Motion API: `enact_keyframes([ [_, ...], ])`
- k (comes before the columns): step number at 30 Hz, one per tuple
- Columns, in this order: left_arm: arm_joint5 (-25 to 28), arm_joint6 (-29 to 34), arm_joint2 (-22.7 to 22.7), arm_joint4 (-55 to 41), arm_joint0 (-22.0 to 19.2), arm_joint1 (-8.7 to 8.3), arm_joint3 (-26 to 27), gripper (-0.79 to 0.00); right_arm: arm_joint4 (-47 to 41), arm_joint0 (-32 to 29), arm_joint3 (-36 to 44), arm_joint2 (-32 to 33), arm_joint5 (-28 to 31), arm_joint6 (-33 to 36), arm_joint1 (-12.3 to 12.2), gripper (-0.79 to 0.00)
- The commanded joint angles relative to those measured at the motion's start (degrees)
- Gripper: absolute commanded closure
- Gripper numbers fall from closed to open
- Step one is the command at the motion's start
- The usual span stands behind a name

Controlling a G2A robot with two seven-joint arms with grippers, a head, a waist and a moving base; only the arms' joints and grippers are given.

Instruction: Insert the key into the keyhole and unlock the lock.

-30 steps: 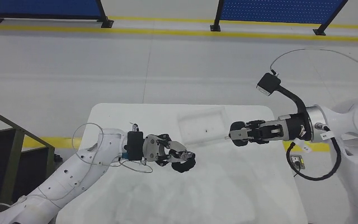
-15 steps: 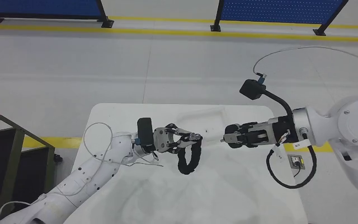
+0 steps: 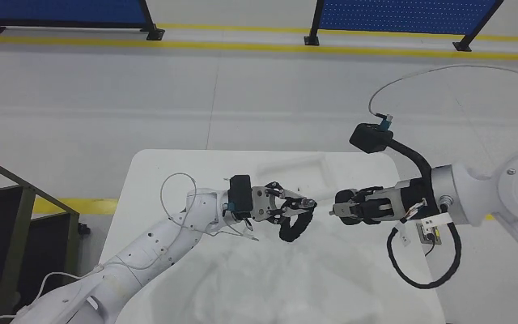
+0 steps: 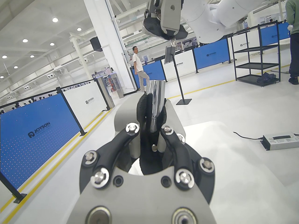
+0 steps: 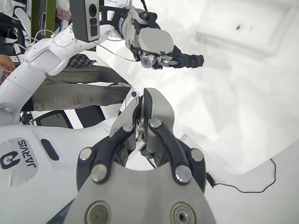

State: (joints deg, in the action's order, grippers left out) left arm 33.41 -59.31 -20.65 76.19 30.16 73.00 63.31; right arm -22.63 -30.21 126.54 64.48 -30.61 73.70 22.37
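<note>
Room: pale hall floor with a yellow line [image 3: 243, 46] and blue barriers [image 3: 73, 12] along the far side.
Table [image 3: 364, 275]: white, with a shallow white tray [image 5: 245, 12] at its far middle.
Left gripper [image 3: 293, 202]: held above the table's middle, reaching in from the left, its fingers clamped on the lock.
Lock [image 4: 156, 94]: a chrome cylinder sticking out past the fingertips, off the table. Its keyhole [image 5: 146, 62] faces right, toward the other arm. A black cable [image 5: 190, 61] loops from it on the near side.
Right gripper [image 3: 334, 212]: above the table just right of the lock, pointing left, its fingers pinched on the key.
Key [image 5: 140, 129]: flat between the pads, with its small tip poking out toward the lock.
Gap: the key tip is near the keyhole but apart from it, not inserted.
</note>
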Motion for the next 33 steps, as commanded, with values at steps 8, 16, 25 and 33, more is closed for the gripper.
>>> enact_keyframes([
  [8, 0.03, 0.04, -0.02, -0.03, 0.01, -0.02, 0.03, 0.0, 0.12, -0.08, 0.01, 0.07, 0.05, 0.05, 0.07, 0.0],
  [16, -1.8, 2.78, -0.76, -0.46, 1.24, -0.02, 0.7, 0.0, 0.89, -1.36, 0.6, -0.73, -1.57, -1.76, 0.09, 0.0],
  [25, -5.78, 6.4, -2.85, 0.12, 3.86, 1.34, 1.93, 0.0, -0.63, 2.01, 2.46, -4.69, -6.63, -6.65, -0.3, 0.0],
  [33, -7.03, 5.66, -3.34, 2.75, 3.95, 3.33, 0.34, 0.0, -0.12, 6.79, 3.09, -10.73, -10.15, -10.17, -2.66, 0.0],
])
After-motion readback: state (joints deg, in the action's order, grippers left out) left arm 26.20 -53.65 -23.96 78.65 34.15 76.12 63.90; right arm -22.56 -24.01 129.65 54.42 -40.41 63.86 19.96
